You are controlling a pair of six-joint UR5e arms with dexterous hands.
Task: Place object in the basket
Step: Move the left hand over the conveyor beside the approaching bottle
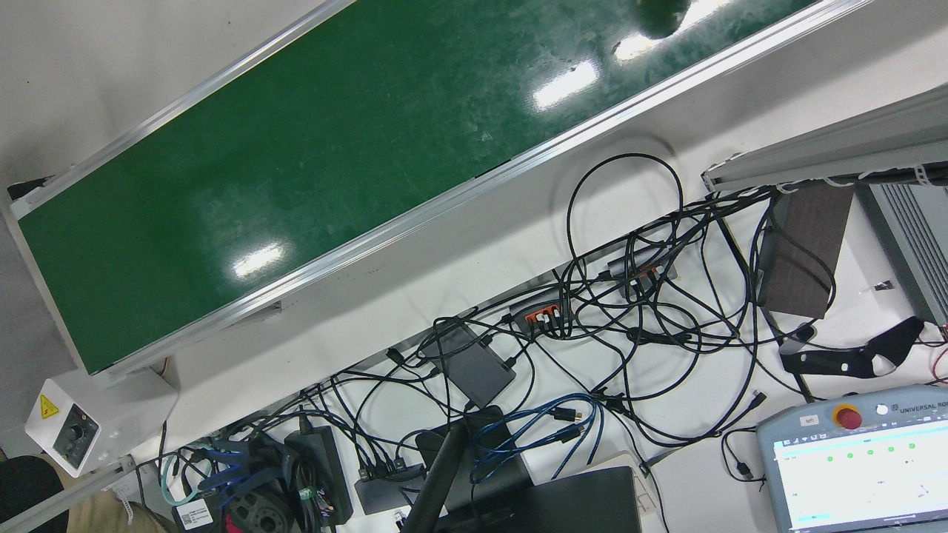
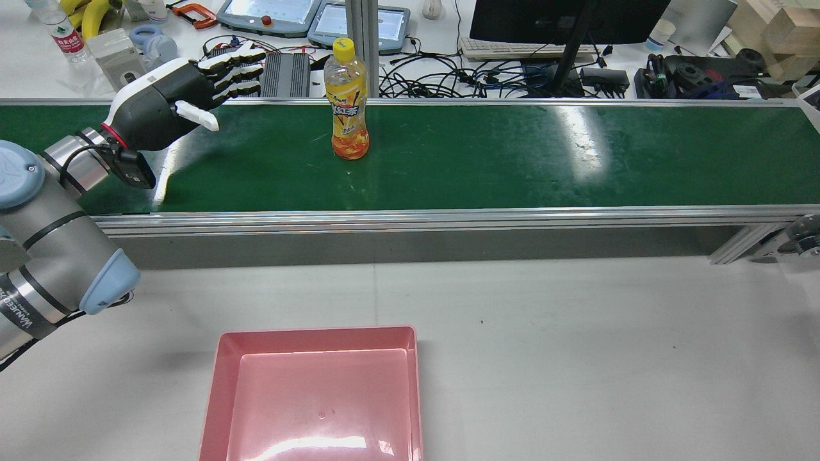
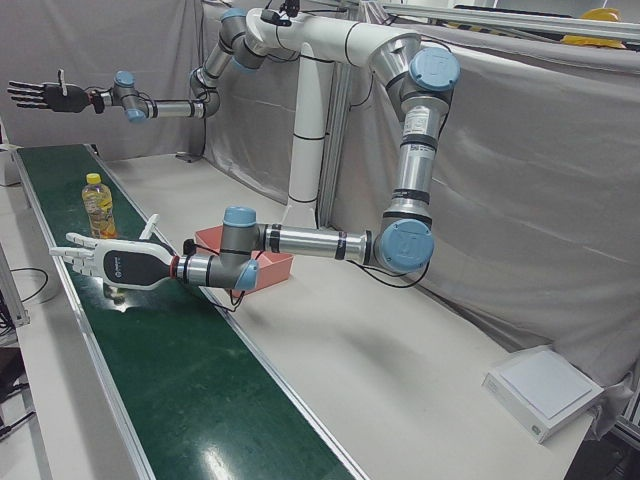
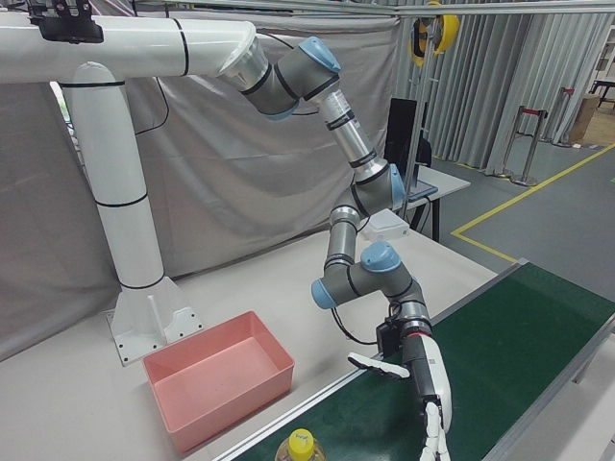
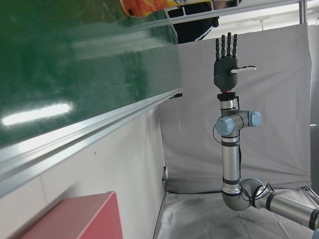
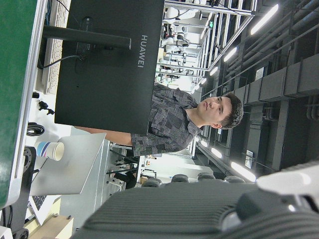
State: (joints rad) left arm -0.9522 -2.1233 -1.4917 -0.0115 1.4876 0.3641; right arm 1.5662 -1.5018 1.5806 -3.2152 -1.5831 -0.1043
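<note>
An orange drink bottle (image 2: 346,102) with a yellow cap stands upright on the green conveyor belt (image 2: 512,157). It also shows in the left-front view (image 3: 98,205), and its cap shows in the right-front view (image 4: 301,446). My left hand (image 2: 173,102) is open with its fingers stretched out. It hovers over the belt to the bottle's left and apart from it, and shows in both corner views (image 3: 110,262) (image 4: 428,394). My right hand (image 3: 45,95) is open and empty, raised high beyond the belt's far end (image 5: 227,59). The pink basket (image 2: 314,390) lies empty on the white table.
Behind the belt is a desk with a monitor (image 2: 564,19), teach pendants (image 2: 269,13), cables and small items. A person (image 6: 189,119) sits behind the monitor. The white pedestal (image 4: 135,240) stands behind the basket (image 4: 216,379). Cables and a pendant (image 1: 859,466) lie beside the belt.
</note>
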